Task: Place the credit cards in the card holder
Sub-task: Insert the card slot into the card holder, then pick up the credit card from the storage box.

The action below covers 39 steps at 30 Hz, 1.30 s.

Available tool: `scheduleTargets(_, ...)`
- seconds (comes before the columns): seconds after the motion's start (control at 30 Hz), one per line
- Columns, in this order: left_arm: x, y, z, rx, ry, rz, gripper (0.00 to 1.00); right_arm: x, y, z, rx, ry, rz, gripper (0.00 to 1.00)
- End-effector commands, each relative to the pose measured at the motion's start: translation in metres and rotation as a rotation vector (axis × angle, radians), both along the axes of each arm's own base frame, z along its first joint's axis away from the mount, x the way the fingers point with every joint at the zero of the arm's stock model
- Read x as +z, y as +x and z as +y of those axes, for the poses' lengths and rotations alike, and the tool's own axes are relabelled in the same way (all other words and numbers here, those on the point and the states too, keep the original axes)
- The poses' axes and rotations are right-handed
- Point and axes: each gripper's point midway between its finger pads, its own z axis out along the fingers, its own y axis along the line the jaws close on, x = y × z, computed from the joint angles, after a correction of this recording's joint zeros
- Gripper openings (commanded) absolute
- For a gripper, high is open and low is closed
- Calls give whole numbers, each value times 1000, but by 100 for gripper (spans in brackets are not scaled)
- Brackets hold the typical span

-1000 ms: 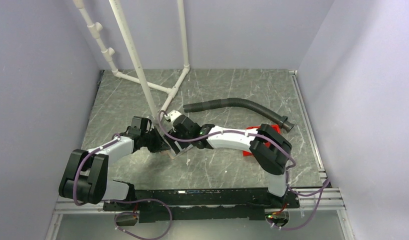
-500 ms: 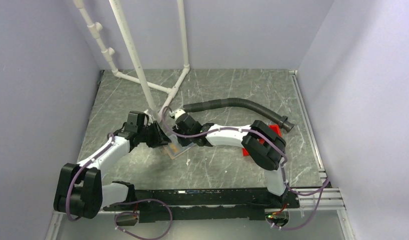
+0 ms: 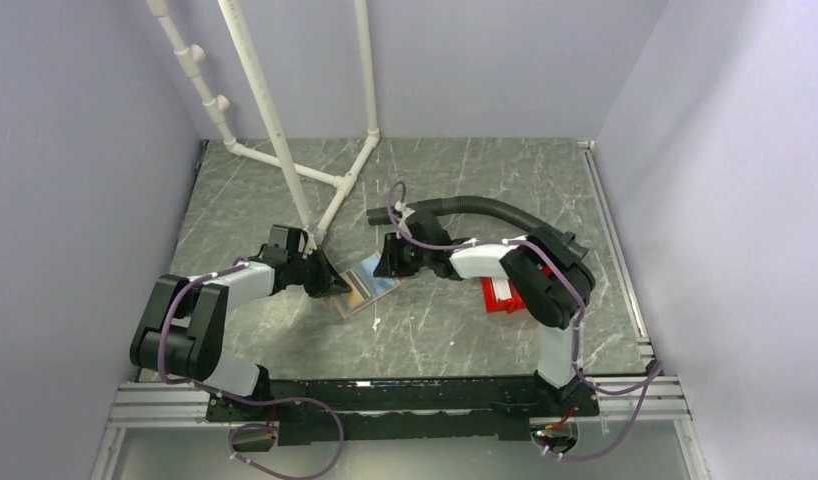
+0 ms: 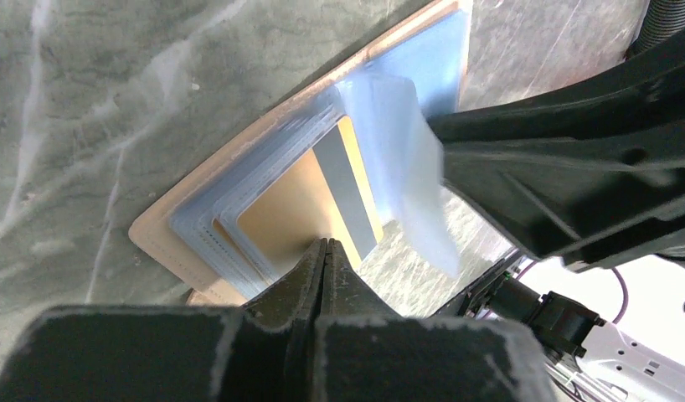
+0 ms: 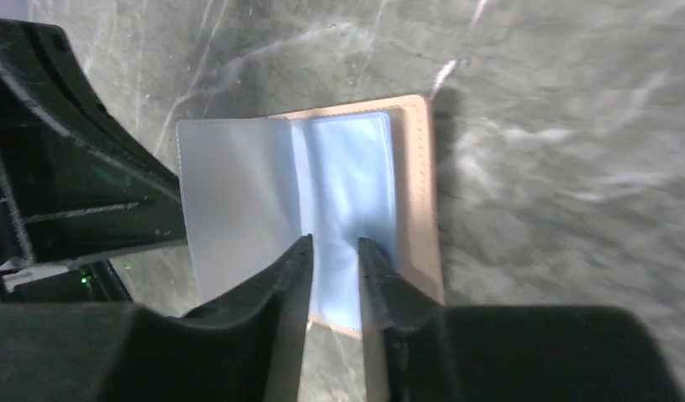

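Observation:
The tan card holder (image 3: 370, 283) lies open on the table between my two grippers. In the left wrist view a tan-orange credit card (image 4: 297, 205) with a grey stripe sits inside a clear pocket of the holder (image 4: 172, 230). My left gripper (image 4: 326, 243) (image 3: 323, 278) is shut, its tips at that card's near edge, nothing visible between them. My right gripper (image 5: 333, 241) (image 3: 385, 265) hovers over the holder's (image 5: 419, 184) fold, jaws a narrow gap apart, nothing visibly pinched. A pale pocket leaf (image 5: 239, 193) (image 4: 398, 142) stands lifted beside it.
A red bin (image 3: 505, 295) sits under the right arm's elbow. A black corrugated hose (image 3: 485, 207) curves behind the right arm. White pipe framing (image 3: 275, 130) rises just behind the left gripper. Pale lavender walls close in on three sides.
The right gripper has moved to the right and lower over the holder and narrowed its jaws. The left gripper has settled at the holder's left edge. The open holder now shows from above.

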Motion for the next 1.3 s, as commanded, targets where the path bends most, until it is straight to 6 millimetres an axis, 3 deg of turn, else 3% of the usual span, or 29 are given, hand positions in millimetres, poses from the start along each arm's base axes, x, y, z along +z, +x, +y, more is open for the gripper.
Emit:
scheduleTargets(0.0, -32, -14, 24, 33, 154, 80, 2, 29, 14, -25, -38, -70, -132, 40)
scheduleTargets(0.17, -36, -18, 25, 32, 164, 98, 1, 58, 4, -19, 53, -205, -406, 65)
scheduleTargets(0.27, -37, -18, 26, 32, 165, 98, 1, 69, -8, 1, 109, -237, -497, 77)
scheduleTargets(0.33, -36, -18, 26, 34, 166, 95, 1, 68, -6, 10, 100, -281, -525, 82)
scheduleTargets(0.4, -36, -18, 27, 36, 171, 97, 1, 54, 10, 4, 14, -391, -522, 82)
scheduleTargets(0.47, -35, -18, 29, 36, 185, 93, 1, 26, 29, -16, -79, -574, -497, 78)
scheduleTargets(0.57, -26, -15, 30, 23, 196, 70, 3, 23, 45, -49, -194, -700, -450, 66)
scheduleTargets(0.6, -19, -13, 29, 12, 190, 52, 5, 32, 44, -56, -206, -652, -427, 62)
scheduleTargets(0.7, 19, -5, 17, -55, 132, -58, 20, 84, 28, -75, -187, -437, -386, 60)
scheduleTargets(0.77, 49, 0, 7, -109, 85, -141, 31, 118, 13, -92, -165, -372, -400, 70)
scheduleTargets(0.83, 72, 3, -4, -145, 49, -196, 41, 136, 7, -125, -218, -392, -370, 77)
scheduleTargets(0.9, 90, 3, -17, -184, 14, -237, 48, 139, 2, -166, -300, -436, -292, 80)
scheduleTargets(1.03, 113, -1, -49, -282, -57, -291, 53, 134, -15, -227, -433, -432, -203, 98)
scheduleTargets(1.13, 119, -6, -70, -342, -128, -304, 54, 119, -19, -259, -491, -325, -110, 99)
scheduleTargets(1.27, 121, -14, -84, -398, -161, -310, 55, 92, -26, -273, -506, -211, -17, 99)
